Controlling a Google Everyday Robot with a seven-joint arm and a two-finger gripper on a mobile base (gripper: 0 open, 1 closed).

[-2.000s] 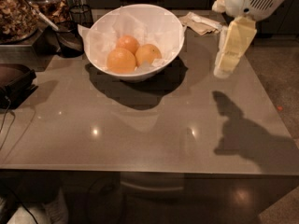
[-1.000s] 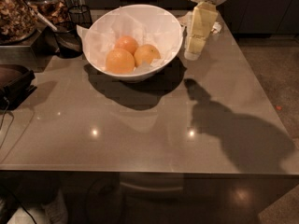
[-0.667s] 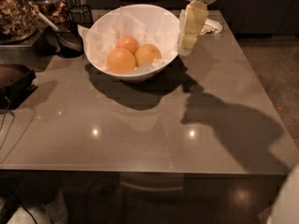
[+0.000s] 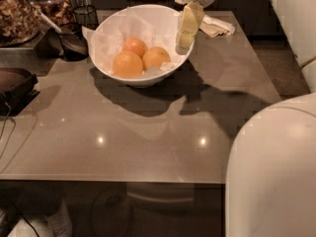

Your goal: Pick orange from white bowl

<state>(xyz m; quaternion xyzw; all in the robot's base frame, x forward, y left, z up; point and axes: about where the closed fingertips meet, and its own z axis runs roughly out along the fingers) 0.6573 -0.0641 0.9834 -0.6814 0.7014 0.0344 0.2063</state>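
The white bowl [image 4: 143,79] stands at the back middle of the grey table, lined with crinkled white paper. Three fruits lie in it. The orange [image 4: 156,57], paler yellow-orange, is on the right. A larger deeper-orange fruit [image 4: 127,64] is at the front left, and a smaller reddish one [image 4: 135,46] is behind. My gripper [image 4: 182,44] hangs pointing down over the bowl's right rim, just right of the orange and above it, holding nothing that I can see.
Crumpled paper napkins [image 4: 217,26] lie behind the gripper at the back right. Glass jars [image 4: 19,14] and a dark utensil [image 4: 74,43] stand at the back left. A black object [image 4: 15,87] lies at the left edge. My arm's white body [image 4: 271,172] fills the lower right.
My gripper has moved left from the table's back right to the bowl's right rim. My arm's white body has come into view at the lower right. The fruits have not moved.
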